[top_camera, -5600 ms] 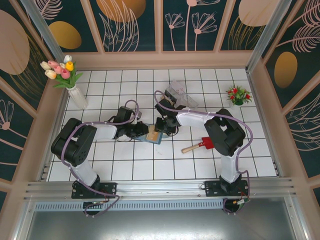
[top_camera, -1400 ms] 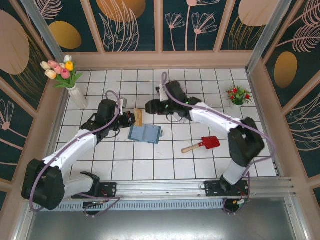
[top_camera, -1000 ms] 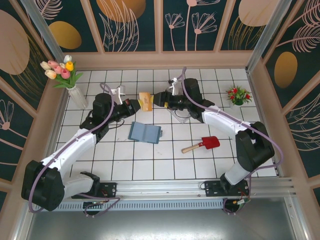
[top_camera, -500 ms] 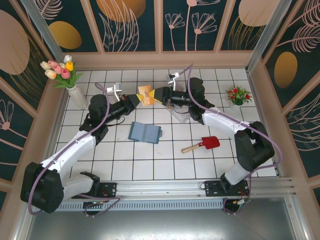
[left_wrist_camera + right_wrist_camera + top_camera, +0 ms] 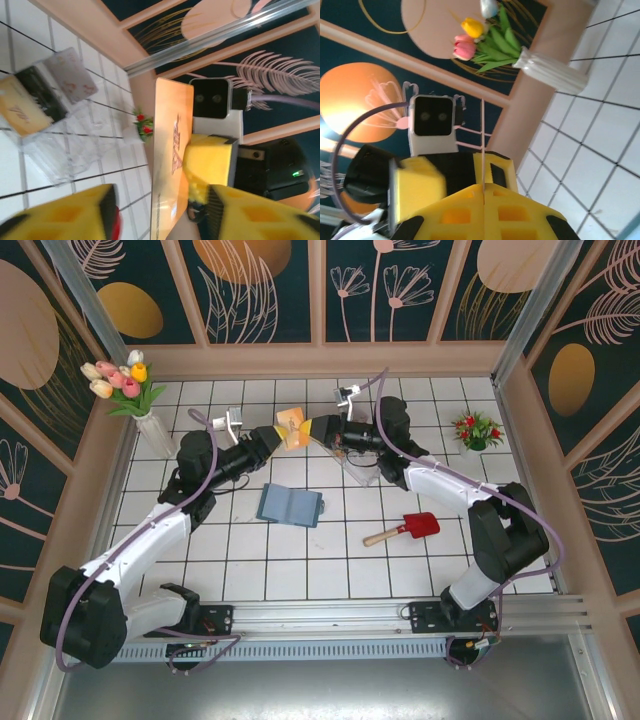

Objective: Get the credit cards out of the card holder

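The right gripper pinched the tan card midair, 12 o'clock from the holder. The left gripper stood open around it, likely a handover.

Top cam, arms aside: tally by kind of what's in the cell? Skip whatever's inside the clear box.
Credit card, held up off the table: 1
Card holder: 1
Clear box: 1
Toy shovel: 1
Tulip vase: 1
Potted plant: 1
Total: 6
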Available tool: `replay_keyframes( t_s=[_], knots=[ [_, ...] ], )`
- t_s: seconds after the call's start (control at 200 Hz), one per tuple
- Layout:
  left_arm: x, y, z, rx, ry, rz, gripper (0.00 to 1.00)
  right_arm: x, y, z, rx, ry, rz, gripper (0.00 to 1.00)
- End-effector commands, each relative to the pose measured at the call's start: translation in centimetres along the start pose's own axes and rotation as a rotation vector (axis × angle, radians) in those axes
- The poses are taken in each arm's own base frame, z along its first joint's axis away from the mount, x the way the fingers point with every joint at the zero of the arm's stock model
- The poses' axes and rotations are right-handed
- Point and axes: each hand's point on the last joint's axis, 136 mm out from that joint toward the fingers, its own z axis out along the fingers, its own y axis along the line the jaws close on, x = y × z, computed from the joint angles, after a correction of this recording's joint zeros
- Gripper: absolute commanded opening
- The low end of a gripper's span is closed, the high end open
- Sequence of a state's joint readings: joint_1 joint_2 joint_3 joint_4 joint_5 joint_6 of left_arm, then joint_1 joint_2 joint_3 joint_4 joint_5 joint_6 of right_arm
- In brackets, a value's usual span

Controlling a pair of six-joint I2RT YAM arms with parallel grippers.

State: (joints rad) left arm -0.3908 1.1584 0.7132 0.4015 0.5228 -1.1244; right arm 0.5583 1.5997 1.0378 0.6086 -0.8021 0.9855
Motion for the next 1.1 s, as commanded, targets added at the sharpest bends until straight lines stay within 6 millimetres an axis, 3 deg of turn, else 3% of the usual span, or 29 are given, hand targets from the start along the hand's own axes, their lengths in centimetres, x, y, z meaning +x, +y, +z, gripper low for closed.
replay_keyframes(
  t_s=[0.0,0.125,0.245,0.435,0.706,0.941,0.971,1.096],
  knots=[
    [-0.5,1.9,-0.8,-0.132,-0.034,0.034,0.74,-0.8,-2.1,-0.5,0.138,-0.043,-0.072,0.0],
    [-0.9,5.9,-2.8,-0.341,-0.105,0.098,0.98,-2.0,-5.0,-1.3,0.353,-0.056,-0.183,0.0],
    [-1.0,8.4,-5.1,-0.473,-0.16,0.145,0.99,-3.1,-7.9,-2.4,0.532,-0.068,-0.294,0.0],
    [-0.5,11.0,-7.0,-0.611,-0.161,0.174,0.98,-4.7,-11.0,-2.9,0.718,-0.019,-0.475,0.0],
    [0.4,12.3,-7.2,-0.623,-0.141,0.177,0.99,-5.5,-14.9,-2.6,0.848,0.143,-0.739,0.0],
    [1.0,12.7,-7.2,-0.622,-0.115,0.192,0.99,-5.3,-17.0,-2.5,0.892,0.248,-0.829,0.0],
    [1.0,12.7,-7.3,-0.624,-0.116,0.192,0.98,-6.1,-17.7,-3.6,0.914,0.244,-0.822,0.0],
    [1.1,12.9,-7.2,-0.622,-0.11,0.193,0.99,-5.8,-18.7,-3.7,0.927,0.307,-0.826,0.0]
  ],
)
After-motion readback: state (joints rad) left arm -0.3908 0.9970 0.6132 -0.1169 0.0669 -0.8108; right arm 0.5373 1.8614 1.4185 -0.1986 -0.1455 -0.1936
